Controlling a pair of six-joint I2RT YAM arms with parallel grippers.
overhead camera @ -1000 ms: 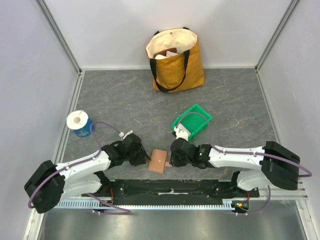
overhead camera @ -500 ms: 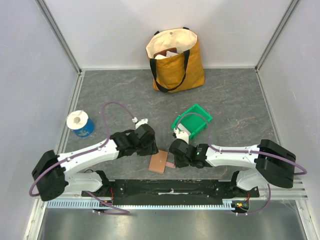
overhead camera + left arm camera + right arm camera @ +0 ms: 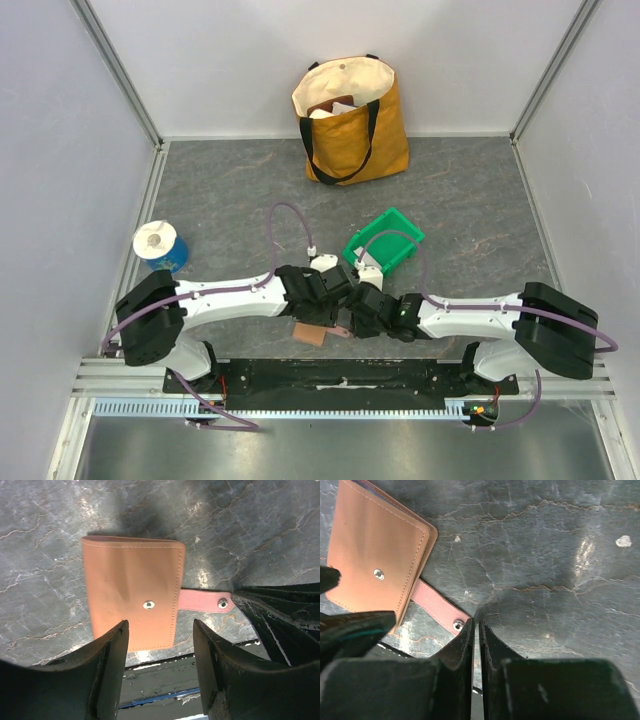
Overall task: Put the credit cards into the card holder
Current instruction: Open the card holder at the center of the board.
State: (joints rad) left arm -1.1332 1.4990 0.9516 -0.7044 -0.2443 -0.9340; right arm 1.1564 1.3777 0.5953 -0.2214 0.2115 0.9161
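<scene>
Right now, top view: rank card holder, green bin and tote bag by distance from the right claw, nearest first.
From the right claw:
1. card holder: right beside it on its left, at the near edge of the table.
2. green bin: behind the claw, slightly right, mid-table.
3. tote bag: farthest, at the back wall.

Your left arm (image 3: 230,298) and right arm (image 3: 470,318) are one build: white tubular links, black joint housings, and a bulky black block at the end farthest from each gripper. A thin purple cable (image 3: 273,228) runs back from just behind each gripper (a white connector sits where it plugs in). Up close, your left gripper (image 3: 160,630) has thick matte-black fingers (image 3: 107,680) with rounded, scuffed edges. Your right gripper (image 3: 476,627) has the same black plastic.
</scene>
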